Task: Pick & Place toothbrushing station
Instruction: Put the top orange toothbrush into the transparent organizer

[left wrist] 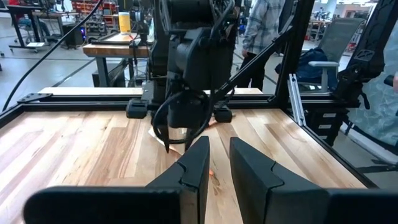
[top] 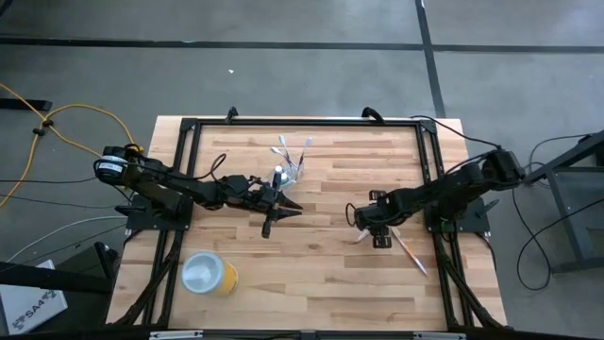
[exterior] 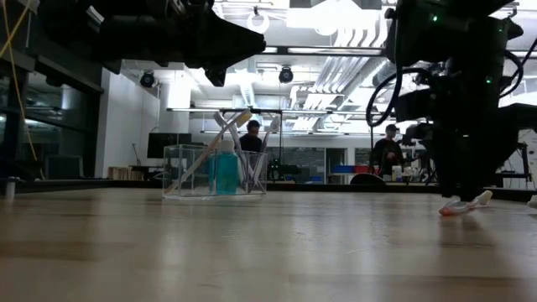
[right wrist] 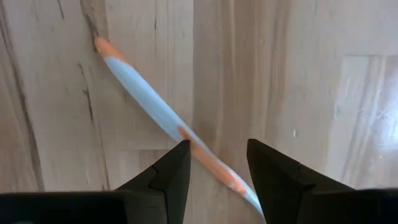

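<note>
A small clear cup stands at the table's far middle. It holds several toothbrushes leaning on its rim and a blue tube. Two white and orange toothbrushes lie flat on the wood at the right. My right gripper points down over one of them, open, one finger on each side of the orange handle. My left gripper hangs level above the table near the cup. Its fingers are a little apart with nothing between them.
A larger yellow cup with a pale top stands at the near left. Black frame rails run around the table. People stand in the room behind the table. Bare wood lies between the two arms.
</note>
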